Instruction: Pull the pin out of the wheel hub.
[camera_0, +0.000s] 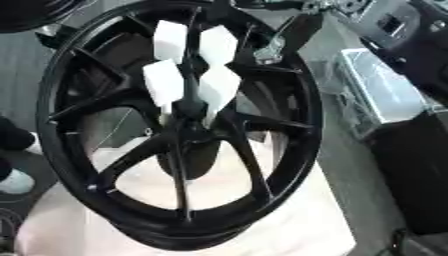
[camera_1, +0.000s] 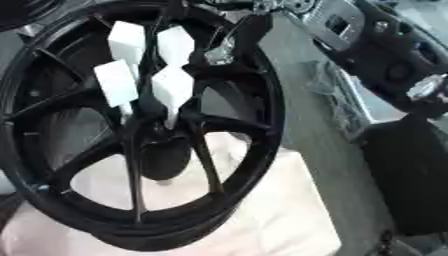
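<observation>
A large black spoked wheel (camera_0: 289, 150) stands tilted on a white cloth, filling most of both views. Its hub (camera_0: 187, 109) sits where the spokes meet, and I cannot make out a pin there. Several white blocks (camera_0: 168, 80) show between the upper spokes, just above the hub. A dark oval shape (camera_0: 194, 162) hangs behind the spokes below the hub. At the rim's upper right, a black and silver part of my right arm or hand (camera_0: 287, 36) comes in from the top and touches the rim. Its fingers are hidden. My left hand shows in neither view.
The white cloth (camera_0: 297, 220) covers the support under the wheel. A clear box (camera_0: 378, 90) lies to the right on the grey floor, with a black case (camera_0: 416, 175) below it and grey and black machinery (camera_1: 367, 35) at the top right. Another tyre (camera_0: 26, 12) fills the top left corner.
</observation>
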